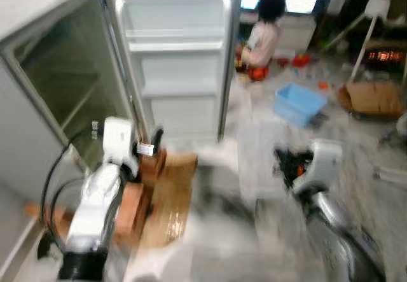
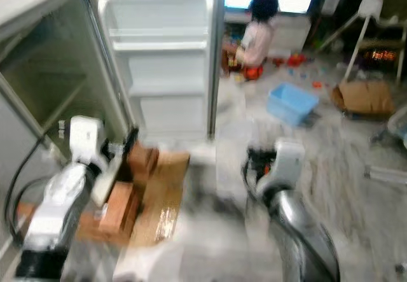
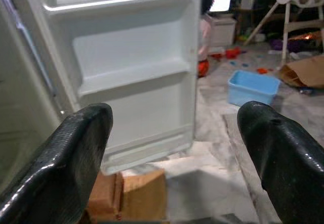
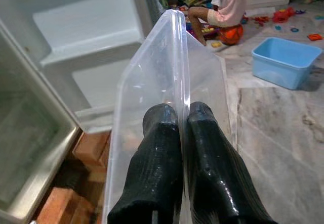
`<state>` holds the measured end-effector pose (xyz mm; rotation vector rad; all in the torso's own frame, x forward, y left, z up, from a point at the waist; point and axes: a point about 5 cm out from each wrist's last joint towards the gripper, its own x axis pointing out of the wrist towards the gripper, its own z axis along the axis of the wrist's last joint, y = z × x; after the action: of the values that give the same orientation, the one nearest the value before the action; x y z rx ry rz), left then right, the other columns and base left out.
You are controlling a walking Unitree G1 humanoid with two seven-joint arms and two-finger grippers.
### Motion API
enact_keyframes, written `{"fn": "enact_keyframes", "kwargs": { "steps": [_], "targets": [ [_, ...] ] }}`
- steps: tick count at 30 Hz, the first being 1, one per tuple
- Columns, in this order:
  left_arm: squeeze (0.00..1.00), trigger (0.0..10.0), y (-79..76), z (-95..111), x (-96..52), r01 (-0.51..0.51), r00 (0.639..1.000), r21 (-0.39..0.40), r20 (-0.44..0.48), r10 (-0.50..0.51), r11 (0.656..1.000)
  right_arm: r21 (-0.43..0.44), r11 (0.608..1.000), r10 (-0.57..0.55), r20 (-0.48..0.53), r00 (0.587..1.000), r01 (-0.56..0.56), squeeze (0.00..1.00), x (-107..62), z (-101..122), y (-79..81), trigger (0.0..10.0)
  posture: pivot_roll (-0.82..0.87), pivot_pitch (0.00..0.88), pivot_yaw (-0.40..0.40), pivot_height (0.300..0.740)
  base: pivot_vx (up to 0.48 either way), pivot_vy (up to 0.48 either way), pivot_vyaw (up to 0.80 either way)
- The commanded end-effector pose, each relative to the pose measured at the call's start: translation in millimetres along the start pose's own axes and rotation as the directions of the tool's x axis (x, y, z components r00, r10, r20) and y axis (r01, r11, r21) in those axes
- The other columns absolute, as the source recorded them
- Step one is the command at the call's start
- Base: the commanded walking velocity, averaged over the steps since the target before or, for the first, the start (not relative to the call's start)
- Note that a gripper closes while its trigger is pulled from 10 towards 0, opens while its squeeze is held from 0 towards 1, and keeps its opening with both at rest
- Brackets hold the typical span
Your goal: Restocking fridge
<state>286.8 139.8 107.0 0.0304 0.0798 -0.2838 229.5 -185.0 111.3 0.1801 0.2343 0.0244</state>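
Overhead, both eye views were smeared by motion, so we could only roughly place the right gripper (image 4: 179, 120), but its wrist view showed its two fingers pressed together on the rim of a clear plastic container (image 4: 152, 77), held low in front of the open fridge (image 1: 76, 84), its lower end cut off. We saw the left gripper (image 3: 174, 133) with fingers wide apart and nothing between them, facing the white fridge door (image 3: 126, 57) above some red bricks and a flat piece of cardboard. Beyond the door a person (image 1: 264, 30) sat on the floor near a blue bin (image 1: 297, 102), details too blurred to resolve.
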Motion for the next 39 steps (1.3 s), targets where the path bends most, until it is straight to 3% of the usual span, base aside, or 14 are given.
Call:
{"fn": "enact_keyframes", "kwargs": {
  "steps": [1, 11, 25, 30, 39],
  "targets": [
    [0.00, 10.0, 13.7, 3, -1.4, -0.050, 0.999, 0.036, 0.003, 0.050, 0.998, 0.008, 0.999, 0.034, 0.030, 0.999, -0.034, 0.00, 3.9, 5, 10.7, 10.0, -0.06, 0.000, 0.014, 0.740, 0.458, 0.000, 0.00],
    [0.00, 10.0, 12.1, 1, -1.4, -0.061, 0.998, 0.092, -0.004, 0.062, 0.994, 0.011, 0.999, 0.036, 0.039, 0.999, -0.037, 0.00, 5.3, 5, 12.2, 10.0, -0.06, 0.000, 0.018, 0.740, 0.478, 0.000, 0.00],
    [0.00, 10.0, 11.0, -2, -1.4, -0.080, 0.997, 0.086, -0.012, 0.082, 0.993, 0.004, 0.999, 0.048, 0.045, 0.998, -0.048, 0.00, 9.3, 4, 14.6, 10.0, -0.04, 0.000, 0.011, 0.740, 0.480, 0.000, 0.00],
    [0.00, 10.0, 7.7, 2, 0.9, -0.094, 0.995, 0.075, -0.010, 0.095, 0.993, -0.002, 0.998, 0.067, 0.063, 0.996, -0.067, 0.00, 19.9, 9, 18.2, 10.0, -0.01, 0.000, 0.005, 0.740, 0.466, 0.000, 0.00],
    [0.00, 10.0, 8.4, 20, -9.6, -0.130, 0.991, 0.068, 0.044, 0.128, 0.989, -0.011, 0.996, 0.093, 0.116, 0.989, -0.092, 0.00, 43.0, 24, 23.2, 10.0, 0.06, 0.000, -0.012, 0.740, 0.000, 0.000, 0.00]
  ]
}}
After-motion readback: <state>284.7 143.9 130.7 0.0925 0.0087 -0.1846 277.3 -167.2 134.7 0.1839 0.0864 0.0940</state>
